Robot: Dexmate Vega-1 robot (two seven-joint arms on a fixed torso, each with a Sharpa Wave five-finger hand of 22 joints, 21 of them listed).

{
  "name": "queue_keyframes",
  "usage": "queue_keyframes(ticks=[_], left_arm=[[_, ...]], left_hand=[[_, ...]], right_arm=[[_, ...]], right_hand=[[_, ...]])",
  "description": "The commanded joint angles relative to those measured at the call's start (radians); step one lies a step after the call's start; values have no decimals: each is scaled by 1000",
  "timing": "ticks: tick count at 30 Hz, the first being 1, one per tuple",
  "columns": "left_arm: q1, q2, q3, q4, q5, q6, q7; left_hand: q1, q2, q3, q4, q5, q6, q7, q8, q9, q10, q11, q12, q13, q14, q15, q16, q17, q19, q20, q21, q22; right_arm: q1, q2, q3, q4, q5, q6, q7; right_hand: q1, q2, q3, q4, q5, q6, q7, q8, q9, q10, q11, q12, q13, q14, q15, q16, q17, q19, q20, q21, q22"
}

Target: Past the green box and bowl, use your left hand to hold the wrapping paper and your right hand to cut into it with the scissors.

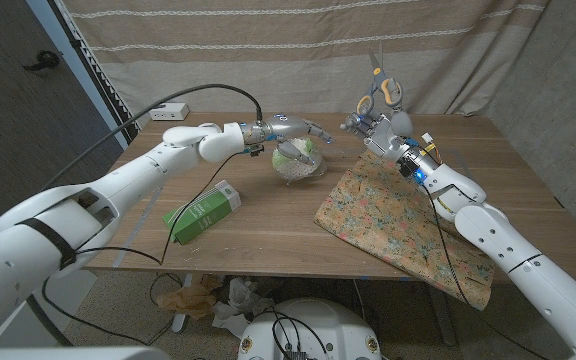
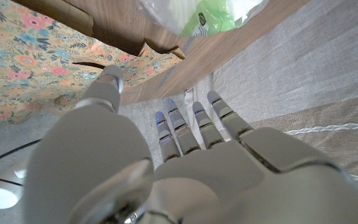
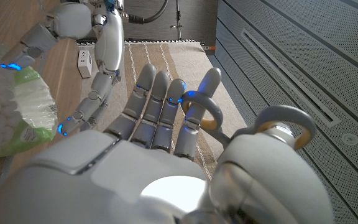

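**Scissors in hand, paper not yet held or cut**

The floral wrapping paper [image 1: 400,222] lies on the right half of the tabletop [image 1: 268,225], spread from near the middle toward the front right corner, where it hangs over the front edge. In the left wrist view 1 short slit or fold shows in the paper's margin; you cannot tell from it whether a cut has been made, so treat the cutting as still to do.

Your right hand [image 1: 376,128] is raised above the paper's far corner, near the back edge of the tabletop. It grips the scissors [image 1: 381,85] by their yellow-and-grey loops, with a finger through 1 loop, and the blades point up and away from the paper. How far the blades are apart is too small to judge.

Your left hand [image 1: 300,131] hovers over the bowl [image 1: 298,163], which holds something white and green. Its fingers are stretched out and apart, with nothing in them. The green box [image 1: 204,211] lies on its side toward the front left edge.

So 1 step looks done: the scissors are picked up. What is left, as I judge it, is to carry the left hand past the bowl onto the paper, pin or pinch it, then turn the blades down and cut into its edge.
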Motion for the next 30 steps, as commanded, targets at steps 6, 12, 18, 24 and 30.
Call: queue_keyframes(ticks=[6,12,18,24,30], left_arm=[[-13,18,72,-38,195,67,194],[-24,9,97,-17,206,72,219],[-34,35,124,-71,298,101,290],[-57,40,162,-89,414,146,363],[-76,32,206,-81,490,193,434]], left_hand=[[14,-1,-1,-9,11,-45,-1,3,6,-33,0,-3,1,-13,-171,-4,3,-3,-21,-4,2],[10,-3,-7,-5,14,-68,-1,4,6,-56,1,-6,0,-23,-170,-5,2,-6,-23,-5,2],[8,-3,-9,-4,14,-72,-1,5,6,-60,1,-5,0,-24,-170,-4,2,-7,-22,-6,2],[-3,-11,-20,0,16,-90,-1,5,6,-66,1,-2,0,-34,-169,-6,2,-12,-23,-8,1],[-12,-19,-30,2,18,-101,-1,7,6,-69,1,1,-1,-44,-169,-6,1,-20,-19,-12,0]], right_arm=[[-4,-8,3,-10,1,-15,-14],[-11,-7,6,-10,-3,-7,-19],[-12,-8,7,-12,-2,-10,-30],[-1,-4,3,-4,-7,-9,-27],[-2,-7,5,-1,-12,-9,-37]], right_hand=[[8,7,-4,-9,1,-60,77,-2,9,2,-2,8,-2,5,-63,2,-6,2,0,8,-4],[9,8,-4,-10,1,-61,77,-3,12,1,-3,10,-3,3,-60,3,-9,2,0,9,-7],[9,10,-4,-12,2,-62,79,-5,14,3,0,11,-9,3,-63,4,-13,3,0,10,-10],[9,10,-4,-13,2,-61,78,-6,14,2,-2,13,-8,2,-61,5,-14,4,-2,11,-13],[9,11,-4,-14,2,-62,78,-8,16,0,-2,17,-5,1,-63,6,-17,3,-2,12,-15]])
